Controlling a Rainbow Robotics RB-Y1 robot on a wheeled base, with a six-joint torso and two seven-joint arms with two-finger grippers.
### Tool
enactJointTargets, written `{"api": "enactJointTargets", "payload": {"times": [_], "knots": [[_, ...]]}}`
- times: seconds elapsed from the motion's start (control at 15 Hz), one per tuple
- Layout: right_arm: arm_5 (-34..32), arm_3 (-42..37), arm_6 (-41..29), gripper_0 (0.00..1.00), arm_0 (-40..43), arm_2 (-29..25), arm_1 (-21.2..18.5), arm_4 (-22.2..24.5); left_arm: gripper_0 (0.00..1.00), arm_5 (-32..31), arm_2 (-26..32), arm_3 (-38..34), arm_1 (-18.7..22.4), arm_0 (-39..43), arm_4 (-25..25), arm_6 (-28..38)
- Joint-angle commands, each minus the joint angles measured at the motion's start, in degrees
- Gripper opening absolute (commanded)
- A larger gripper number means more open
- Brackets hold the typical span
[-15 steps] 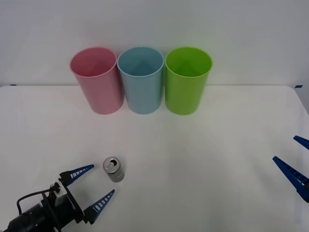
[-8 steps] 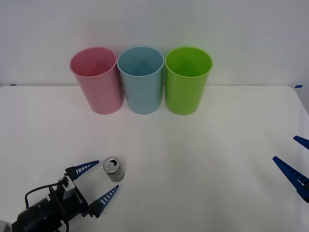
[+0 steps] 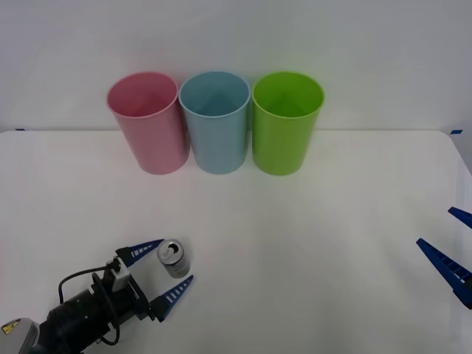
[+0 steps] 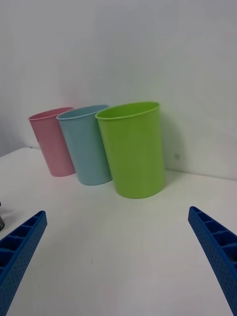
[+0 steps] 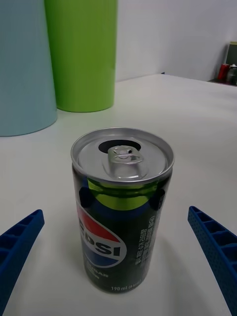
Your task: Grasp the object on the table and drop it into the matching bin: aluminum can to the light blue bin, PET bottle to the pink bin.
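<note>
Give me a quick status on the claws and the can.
Left claw open, straddling the upright can, no contact seen. Right claw open, parked at the table's right edge. Path to light blue bin unobstructed.

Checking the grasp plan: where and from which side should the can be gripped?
Grip the can on its round sidewall, mid-height, coming level from the near-left, where the open left tool already straddles it. It stands upright with nothing beside it, so opposite sides are free.
</note>
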Motion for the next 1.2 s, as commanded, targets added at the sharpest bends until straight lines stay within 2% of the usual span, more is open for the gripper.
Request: {"api": "enactJointTargets", "payload": {"times": [0.07, 0.73, 0.8, 0.93, 1.2], "knots": [[0.00, 0.00, 0.00, 1.00, 0.00, 0.00, 0.00, 0.00, 1.00, 0.17, -0.49, 1.56, 0.00, -1.63, -0.32, -0.39], [0.00, 0.00, 0.00, 1.00, 0.00, 0.00, 0.00, 0.00, 1.00, 0.26, -0.67, 1.56, -0.61, -1.89, -0.94, -0.74], [0.00, 0.00, 0.00, 1.00, 0.00, 0.00, 0.00, 0.00, 0.56, 0.26, -0.67, 1.56, -0.61, -1.89, -0.85, -0.74], [0.00, 0.00, 0.00, 1.00, 0.00, 0.00, 0.00, 0.00, 0.01, 0.52, -0.76, 1.56, -0.61, -1.98, -0.85, -0.74], [0.00, 0.00, 0.00, 1.00, 0.00, 0.00, 0.00, 0.00, 0.00, 0.61, -0.76, 1.56, -0.61, -1.89, -0.85, -0.65]]}}
